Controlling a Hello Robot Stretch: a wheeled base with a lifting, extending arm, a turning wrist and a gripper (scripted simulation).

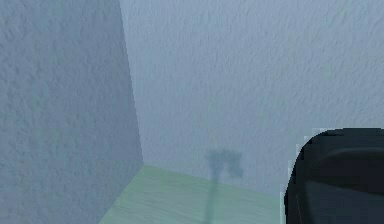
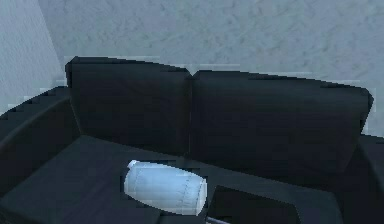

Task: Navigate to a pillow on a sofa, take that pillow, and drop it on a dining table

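Pale pillow [image 2: 165, 187] lies on dark sofa [image 2: 130, 105] (ends cropped).

The pillow [image 2: 165, 187] is pale bluish-white and rounded like a bolster. It lies on its side on the seat of the sofa [image 2: 200, 110], towards the front. The sofa is black, with 2 back cushions. 1 padded arm [image 1: 335, 175] is at the forward view's lower right.

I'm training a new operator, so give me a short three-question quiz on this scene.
1. True or false: the pillow lies on the seat of the sofa.
2. What colour is the sofa? A) red B) black C) yellow
3. Fill in: in the forward view, the floor beside the wall is pale ____.
Key: 1 true; 2 B; 3 green.
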